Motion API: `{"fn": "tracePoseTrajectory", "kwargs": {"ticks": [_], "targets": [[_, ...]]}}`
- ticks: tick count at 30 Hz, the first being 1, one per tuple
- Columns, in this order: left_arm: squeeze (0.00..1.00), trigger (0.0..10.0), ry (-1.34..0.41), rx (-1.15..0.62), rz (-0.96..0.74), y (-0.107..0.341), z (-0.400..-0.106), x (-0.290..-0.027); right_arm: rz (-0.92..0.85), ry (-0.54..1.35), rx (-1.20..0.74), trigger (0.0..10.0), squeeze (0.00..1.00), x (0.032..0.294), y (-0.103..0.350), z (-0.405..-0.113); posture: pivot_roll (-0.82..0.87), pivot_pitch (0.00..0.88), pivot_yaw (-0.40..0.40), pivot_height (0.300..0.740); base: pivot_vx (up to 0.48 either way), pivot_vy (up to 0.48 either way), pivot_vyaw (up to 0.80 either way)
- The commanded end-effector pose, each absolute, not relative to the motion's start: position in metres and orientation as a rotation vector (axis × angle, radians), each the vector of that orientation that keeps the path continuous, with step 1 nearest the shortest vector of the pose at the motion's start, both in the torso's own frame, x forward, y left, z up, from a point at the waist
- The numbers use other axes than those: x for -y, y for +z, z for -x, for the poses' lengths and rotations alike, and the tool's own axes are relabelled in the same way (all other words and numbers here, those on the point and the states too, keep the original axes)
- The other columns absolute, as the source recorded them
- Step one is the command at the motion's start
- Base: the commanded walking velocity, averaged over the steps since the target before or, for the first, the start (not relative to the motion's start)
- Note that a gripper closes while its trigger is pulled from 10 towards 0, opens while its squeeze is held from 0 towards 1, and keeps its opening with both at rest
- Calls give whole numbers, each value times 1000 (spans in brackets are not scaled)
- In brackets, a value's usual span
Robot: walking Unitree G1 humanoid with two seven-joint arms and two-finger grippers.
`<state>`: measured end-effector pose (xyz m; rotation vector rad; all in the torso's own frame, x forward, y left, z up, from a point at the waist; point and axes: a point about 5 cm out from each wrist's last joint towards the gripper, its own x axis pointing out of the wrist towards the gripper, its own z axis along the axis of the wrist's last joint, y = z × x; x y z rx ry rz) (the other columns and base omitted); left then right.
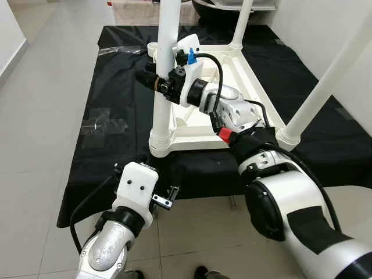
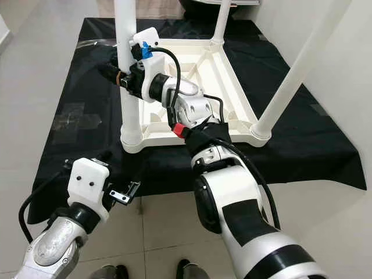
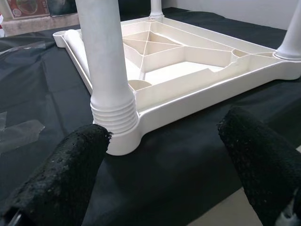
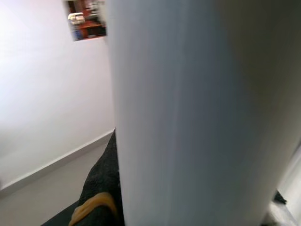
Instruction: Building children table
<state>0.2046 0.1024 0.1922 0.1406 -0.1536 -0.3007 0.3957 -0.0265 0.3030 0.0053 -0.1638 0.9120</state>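
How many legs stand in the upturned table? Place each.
3: the near-left leg, held by the right end effector; the near-right leg; the far-right leg. The far-left socket is empty.

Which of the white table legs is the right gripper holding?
The near-left leg, standing upright in the corner socket closest to the left gripper. The right gripper is closed around it; the other legs stand untouched.

Right arm was extended forward and to the left across the body. Right gripper [image 1: 152,78] was closed around the near-left white table leg [image 1: 164,70], partway up. Left arm was bent low, wrist raised. Left gripper [image 3: 164,165] pointed forward, its 2 fingers [image 3: 66,174] spread apart, holding nothing.
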Motion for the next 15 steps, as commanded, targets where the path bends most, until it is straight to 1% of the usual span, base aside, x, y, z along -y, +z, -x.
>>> {"fn": "tracePoseTrajectory", "kwargs": {"ticks": [1, 7, 13, 15], "targets": [[0, 10000, -300, 137, -153, 188, -206, -104, 14, 787, 97, 10000, 0, 36, 284, -401, 98, 219, -91, 740, 0, 0, 0], [0, 10000, -293, 140, -158, 189, -209, -106, 49, 728, 136, 10000, 0, 28, 280, -396, 97, 225, -90, 740, 0, 0, 0], [0, 10000, -292, 140, -159, 188, -209, -107, 76, 731, 147, 10000, 0, 25, 275, -391, 97, 225, -90, 740, 0, 0, 0], [0, 10000, -291, 140, -161, 189, -209, -108, 87, 687, 125, 10000, 0, 25, 270, -390, 95, 227, -89, 740, 0, 0, 0]]}}
